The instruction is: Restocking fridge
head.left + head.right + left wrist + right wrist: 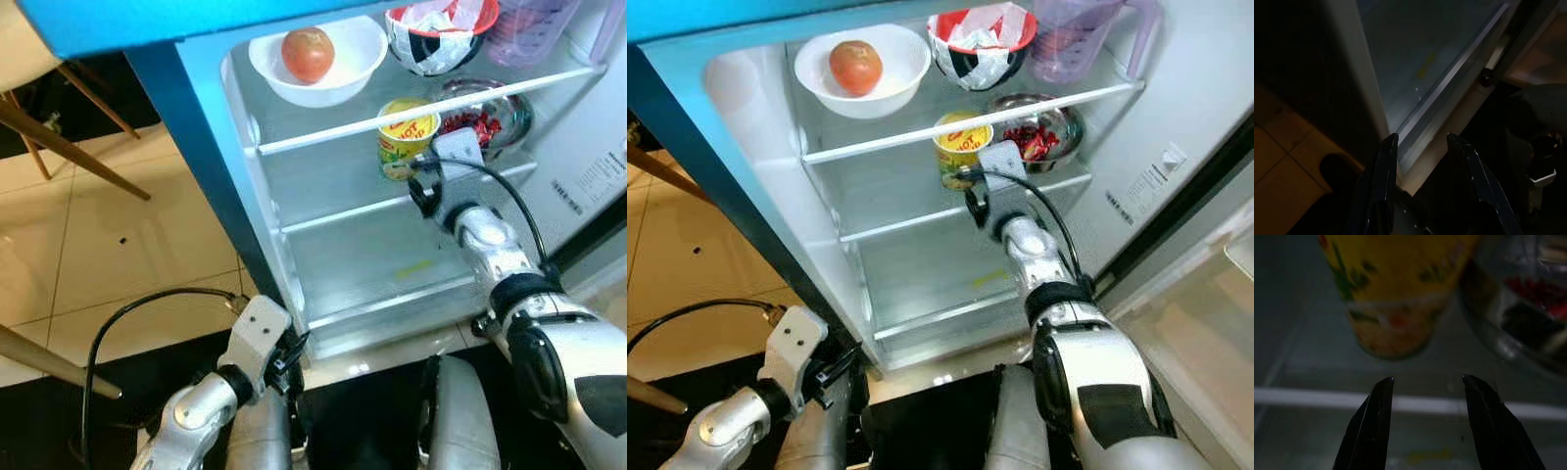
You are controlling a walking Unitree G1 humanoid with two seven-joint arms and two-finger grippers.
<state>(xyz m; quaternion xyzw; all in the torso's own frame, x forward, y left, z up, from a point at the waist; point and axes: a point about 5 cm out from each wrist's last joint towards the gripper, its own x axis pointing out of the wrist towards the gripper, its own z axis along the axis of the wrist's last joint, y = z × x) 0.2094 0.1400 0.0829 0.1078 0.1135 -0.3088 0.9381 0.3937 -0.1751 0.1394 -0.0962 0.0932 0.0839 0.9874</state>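
Note:
The fridge (294, 206) stands open before me. A yellow cup (405, 135) with a printed lid stands on the middle shelf, beside a glass bowl of red pieces (485, 119). My right gripper (1426, 380) is open just in front of the yellow cup (1396, 293), a little short of it, with nothing between its fingers. On the top shelf sit a white bowl holding a tomato (308, 53), a red-rimmed patterned bowl (438, 34) and a clear pitcher (529, 24). My left gripper (1421, 138) hangs low and open by the fridge's bottom edge.
The lower shelf (382, 259) holds nothing but a small yellow mark. Wooden chair legs (59, 147) stand on the tiled floor to the left. The fridge door (1205, 274) is swung open at the right.

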